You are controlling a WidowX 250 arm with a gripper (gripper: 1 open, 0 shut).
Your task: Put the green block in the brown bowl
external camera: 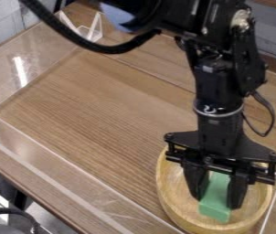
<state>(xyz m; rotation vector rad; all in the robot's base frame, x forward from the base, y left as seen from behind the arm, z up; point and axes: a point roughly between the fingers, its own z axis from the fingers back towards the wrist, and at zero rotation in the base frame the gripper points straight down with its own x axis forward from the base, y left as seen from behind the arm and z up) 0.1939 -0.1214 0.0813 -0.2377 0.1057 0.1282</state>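
While my black arm reaches down steeply over the near right corner of the wood-grain desk (91,110), my black gripper (222,196) stands inside the wide, shallow, light-brown wooden bowl (177,203). Its two fingers (199,182) are drawn in narrow, clamped on the small, flat, light green rectangular block (217,205). Block: upright between the fingers, its lower end down in the bowl's hollow; whether that end touches the bowl floor I cannot tell. Bowl: seated at the desk's near right corner, thick rim showing on the left and near sides, its right rim ending just short of the picture edge. Clear plastic wall (37,155): runs along the desk's near left edge.
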